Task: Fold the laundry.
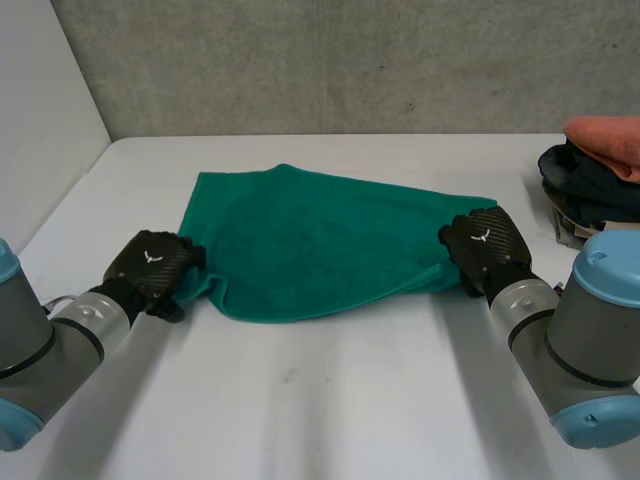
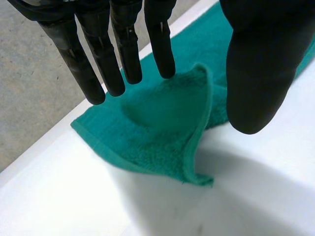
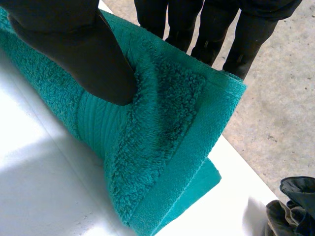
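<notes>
A green towel (image 1: 320,240) lies folded on the white table (image 1: 330,400). My left hand (image 1: 150,268) hovers at the towel's near left corner with its fingers (image 2: 123,54) straight and apart from the thumb (image 2: 258,73). That corner (image 2: 162,132) lies loose on the table under the hand, one flap standing up. My right hand (image 1: 485,245) is at the towel's right corner. There its thumb (image 3: 74,44) presses the doubled towel (image 3: 162,128) against the fingers (image 3: 216,24) behind, pinching it and holding it a little off the table.
A heap of dark and orange clothes (image 1: 600,175) sits at the table's far right, near my right arm (image 1: 580,340); part of the heap (image 3: 295,206) lies past the towel's corner. A grey wall (image 1: 330,60) stands behind the table.
</notes>
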`<state>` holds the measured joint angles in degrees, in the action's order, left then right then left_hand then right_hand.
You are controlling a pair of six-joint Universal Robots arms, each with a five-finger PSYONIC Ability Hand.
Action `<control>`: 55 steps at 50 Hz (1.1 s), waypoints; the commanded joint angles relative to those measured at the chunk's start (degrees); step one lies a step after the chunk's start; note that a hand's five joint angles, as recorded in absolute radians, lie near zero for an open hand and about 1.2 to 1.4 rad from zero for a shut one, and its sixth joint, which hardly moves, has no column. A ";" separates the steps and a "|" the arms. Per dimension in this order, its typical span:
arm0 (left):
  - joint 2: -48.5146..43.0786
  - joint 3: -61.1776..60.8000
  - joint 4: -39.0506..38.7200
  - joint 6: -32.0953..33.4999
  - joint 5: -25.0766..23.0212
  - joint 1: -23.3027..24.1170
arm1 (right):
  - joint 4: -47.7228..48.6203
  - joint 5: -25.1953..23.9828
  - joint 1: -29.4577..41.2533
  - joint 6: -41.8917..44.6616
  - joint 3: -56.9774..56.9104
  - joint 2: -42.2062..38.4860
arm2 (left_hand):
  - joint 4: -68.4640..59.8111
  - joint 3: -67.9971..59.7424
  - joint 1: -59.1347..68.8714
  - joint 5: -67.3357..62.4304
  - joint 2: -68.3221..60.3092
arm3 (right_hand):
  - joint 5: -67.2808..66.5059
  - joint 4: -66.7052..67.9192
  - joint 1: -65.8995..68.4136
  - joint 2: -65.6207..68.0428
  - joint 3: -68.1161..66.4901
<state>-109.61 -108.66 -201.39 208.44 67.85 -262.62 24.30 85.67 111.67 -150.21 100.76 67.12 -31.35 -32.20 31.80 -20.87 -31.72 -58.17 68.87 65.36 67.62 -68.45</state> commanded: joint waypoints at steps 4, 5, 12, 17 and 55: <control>-5.34 3.19 -5.14 -4.09 5.60 1.49 | -0.22 0.11 -0.04 0.01 0.41 -0.06 | -3.25 -2.40 2.80 -3.74 -2.89 | -11.83 11.13 14.64 12.38 -11.55; -6.05 3.72 -5.58 -4.09 6.58 1.67 | -0.31 0.11 -0.13 0.01 0.58 -0.06 | -3.42 -2.57 2.97 -3.90 -3.05 | -11.83 11.13 14.64 12.38 -11.55; -11.59 7.41 -6.03 -3.57 12.03 1.85 | -0.31 0.20 -0.13 0.01 0.76 -0.06 | -5.09 -4.24 4.64 -5.57 -4.72 | -11.83 11.13 14.64 12.38 -11.55; -11.95 7.85 -6.20 -1.81 12.30 1.76 | -0.40 0.64 -0.13 0.18 0.23 0.11 | -23.04 -22.19 22.59 -23.52 -22.67 | -11.83 11.13 14.64 12.38 -11.55; 17.26 -4.20 19.06 24.39 10.98 -1.68 | -50.69 -0.76 -9.10 24.01 -11.01 7.60 | -48.65 -47.80 48.20 -49.13 -48.28 | -11.83 11.13 14.64 12.38 -11.55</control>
<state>-86.75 -115.37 -172.56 232.46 79.34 -265.99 -31.11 85.43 103.68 -125.40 91.23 76.60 -68.79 -68.30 65.94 -56.59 -68.52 -58.17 68.87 65.36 67.62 -68.45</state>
